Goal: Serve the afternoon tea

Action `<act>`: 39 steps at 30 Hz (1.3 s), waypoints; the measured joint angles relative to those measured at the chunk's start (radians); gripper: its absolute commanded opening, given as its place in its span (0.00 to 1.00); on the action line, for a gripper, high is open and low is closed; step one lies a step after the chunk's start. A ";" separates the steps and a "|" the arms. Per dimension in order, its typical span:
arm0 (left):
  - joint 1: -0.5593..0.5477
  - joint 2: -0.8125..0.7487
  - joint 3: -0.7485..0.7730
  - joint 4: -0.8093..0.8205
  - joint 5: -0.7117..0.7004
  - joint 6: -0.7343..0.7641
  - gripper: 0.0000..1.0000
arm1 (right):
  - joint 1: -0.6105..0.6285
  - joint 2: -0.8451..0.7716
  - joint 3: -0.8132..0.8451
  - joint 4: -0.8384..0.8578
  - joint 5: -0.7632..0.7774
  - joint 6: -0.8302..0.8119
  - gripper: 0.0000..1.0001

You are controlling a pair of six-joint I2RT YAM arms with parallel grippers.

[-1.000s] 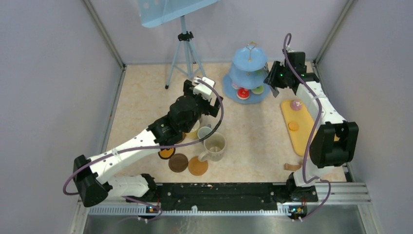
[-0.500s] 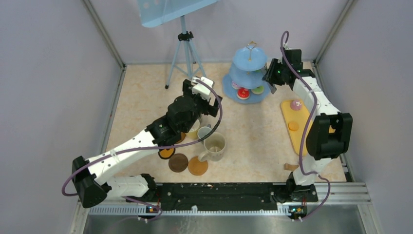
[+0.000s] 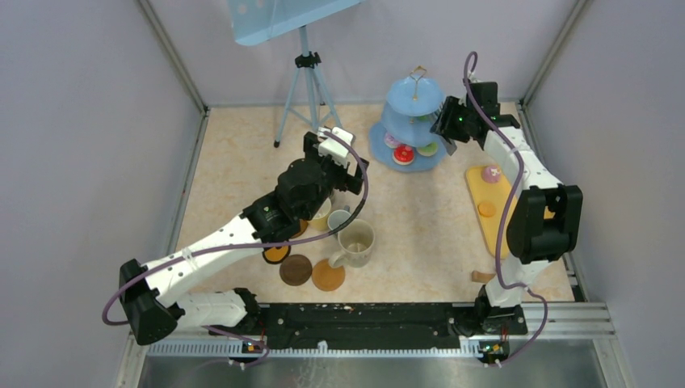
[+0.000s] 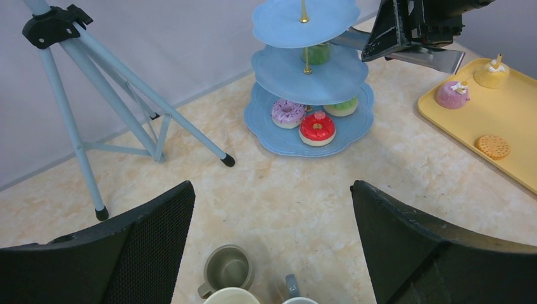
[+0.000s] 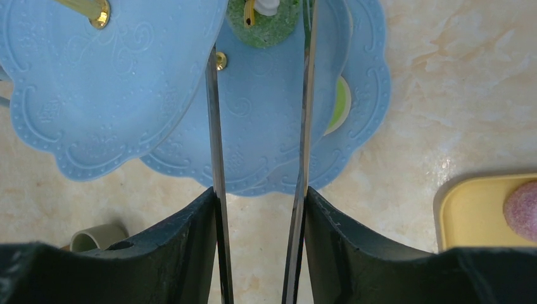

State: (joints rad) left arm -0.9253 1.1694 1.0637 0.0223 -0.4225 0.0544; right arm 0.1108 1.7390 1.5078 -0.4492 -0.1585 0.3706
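The right gripper (image 5: pixel 261 209), far right, is clamped on metal tongs (image 5: pixel 308 126) whose tips reach a green cake (image 5: pixel 265 24) on the middle tier of the stand (image 5: pixel 126 82), beside the tray (image 5: pixel 468 215), while the left gripper (image 4: pixel 272 190) hangs with fingers wide apart above the mugs (image 4: pixel 228 269), a tripod (image 4: pixel 120 95) to its far left.

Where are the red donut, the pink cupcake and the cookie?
red donut (image 4: pixel 308 130), left wrist view, its red icing
pink cupcake (image 4: pixel 451 96), left wrist view, its side
cookie (image 4: pixel 493 146), left wrist view, its middle
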 measured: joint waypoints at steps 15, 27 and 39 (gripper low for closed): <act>0.000 -0.007 0.000 0.000 0.018 -0.008 0.99 | 0.000 -0.152 -0.077 -0.049 0.048 -0.003 0.45; 0.000 -0.011 0.000 -0.004 0.029 -0.023 0.99 | 0.000 -0.362 -0.270 -0.120 0.192 -0.038 0.39; -0.002 -0.023 0.000 -0.027 0.051 -0.035 0.99 | -0.155 -0.574 -0.448 -0.235 0.334 -0.090 0.46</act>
State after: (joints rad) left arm -0.9268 1.1469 1.0637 -0.0044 -0.3710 0.0196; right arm -0.0441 1.1652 1.0595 -0.6838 0.1753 0.2810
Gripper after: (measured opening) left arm 0.987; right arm 0.436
